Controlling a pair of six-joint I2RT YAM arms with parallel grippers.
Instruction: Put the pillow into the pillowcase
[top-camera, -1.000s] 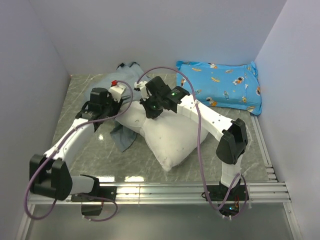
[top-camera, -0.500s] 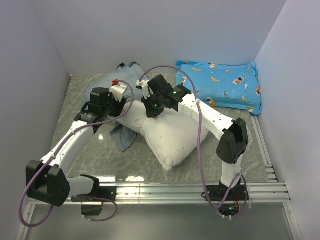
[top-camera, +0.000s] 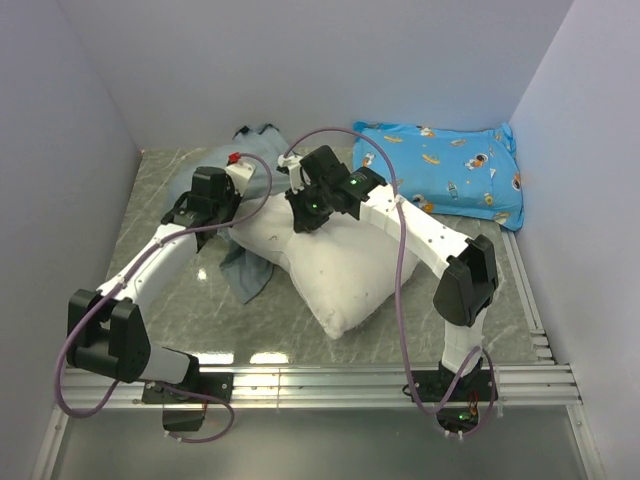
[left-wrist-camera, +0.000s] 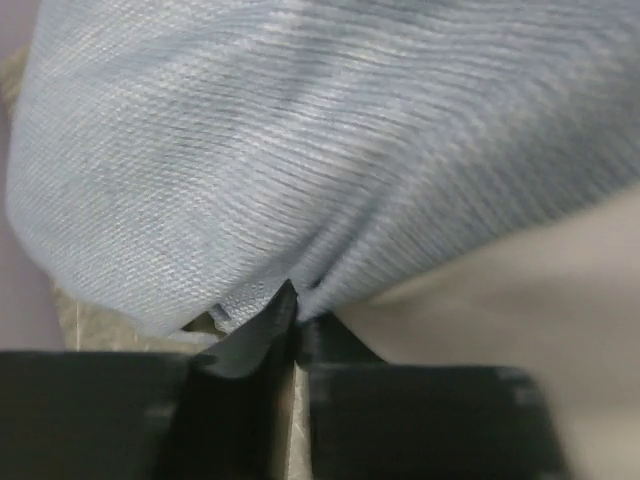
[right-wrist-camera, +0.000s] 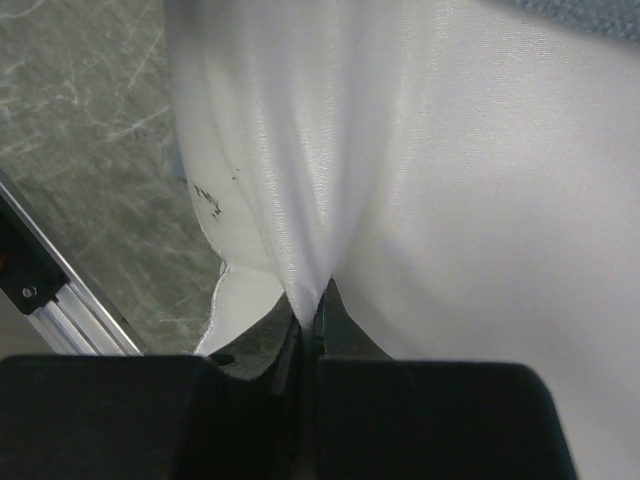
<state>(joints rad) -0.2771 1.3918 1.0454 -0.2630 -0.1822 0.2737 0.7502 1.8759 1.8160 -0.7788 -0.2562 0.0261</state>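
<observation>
The white pillow (top-camera: 335, 270) lies mid-table, its far end at the pillowcase's mouth. The grey-blue pillowcase (top-camera: 250, 145) lies crumpled behind and left of it, with a flap (top-camera: 245, 272) under the pillow's left side. My left gripper (top-camera: 228, 205) is shut on a fold of the pillowcase (left-wrist-camera: 300, 140) at the pillow's left far corner; in the left wrist view my left gripper (left-wrist-camera: 295, 300) pinches the blue weave. My right gripper (top-camera: 300, 212) is shut on the pillow's far end; in the right wrist view my right gripper (right-wrist-camera: 315, 305) pinches a pleat of the white pillow (right-wrist-camera: 480, 200).
A bright blue cartoon-print cushion (top-camera: 445, 172) lies at the back right against the wall. White walls enclose the left, back and right. An aluminium rail (top-camera: 380, 380) runs along the near edge. The marble tabletop (top-camera: 190, 300) shows left of the pillow.
My left gripper has moved back and slightly right with the pillowcase fold. My right gripper has edged back with the pillow end. The pillow's near end has hardly moved.
</observation>
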